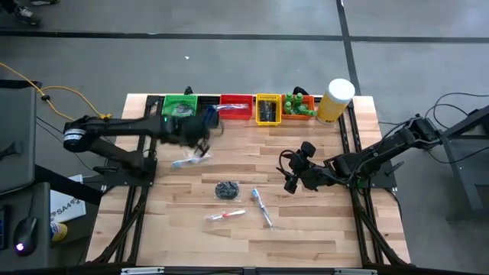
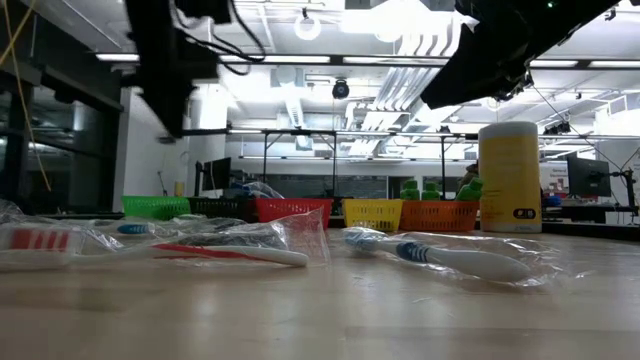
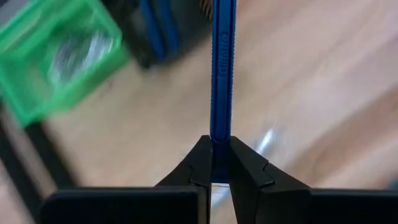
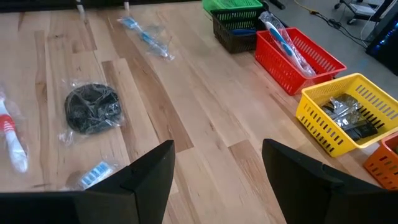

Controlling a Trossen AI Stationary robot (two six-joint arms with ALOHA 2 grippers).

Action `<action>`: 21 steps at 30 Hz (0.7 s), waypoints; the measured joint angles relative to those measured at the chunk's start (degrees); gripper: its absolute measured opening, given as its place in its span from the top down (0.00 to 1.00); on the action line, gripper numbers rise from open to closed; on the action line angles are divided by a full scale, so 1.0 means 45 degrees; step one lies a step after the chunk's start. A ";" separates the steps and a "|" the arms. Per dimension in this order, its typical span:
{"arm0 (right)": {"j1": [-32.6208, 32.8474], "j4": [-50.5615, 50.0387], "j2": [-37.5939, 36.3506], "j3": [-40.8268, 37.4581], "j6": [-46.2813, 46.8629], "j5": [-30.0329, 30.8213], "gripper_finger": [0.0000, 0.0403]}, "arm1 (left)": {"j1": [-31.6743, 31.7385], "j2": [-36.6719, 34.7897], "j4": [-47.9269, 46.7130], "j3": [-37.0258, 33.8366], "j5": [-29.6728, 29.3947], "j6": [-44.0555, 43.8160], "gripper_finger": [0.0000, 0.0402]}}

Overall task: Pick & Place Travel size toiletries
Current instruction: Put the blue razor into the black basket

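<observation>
My left tool [image 3: 216, 163] clenches a blue razor [image 3: 222, 68] near the far-edge bins; next, drop it in. Right tool [image 4: 217, 165] released, waiting.

Overhead looks straight down; low camera sits at tabletop level; both share the red bin [image 1: 236, 105]

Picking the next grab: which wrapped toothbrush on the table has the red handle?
The one nearest the table's front edge, lying left of the blue-and-white one. The third, by the left gripper, looks blue.
</observation>
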 joint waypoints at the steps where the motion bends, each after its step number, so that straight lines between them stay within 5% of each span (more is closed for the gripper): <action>1: 0.0000 -0.0004 0.0000 0.0000 -0.0004 0.0000 0.41 | 0.0698 0.0000 0.0737 0.0000 0.0268 0.0763 0.94; 9: 0.0005 -0.0004 0.0000 0.0001 -0.0005 0.0000 0.41 | 0.4489 0.0864 0.3854 0.0000 0.1738 0.3663 0.93; 21: 0.0000 -0.0045 0.0000 0.0000 -0.0005 0.0004 0.41 | 0.6788 0.3583 0.5519 -0.0010 0.2026 0.4142 0.93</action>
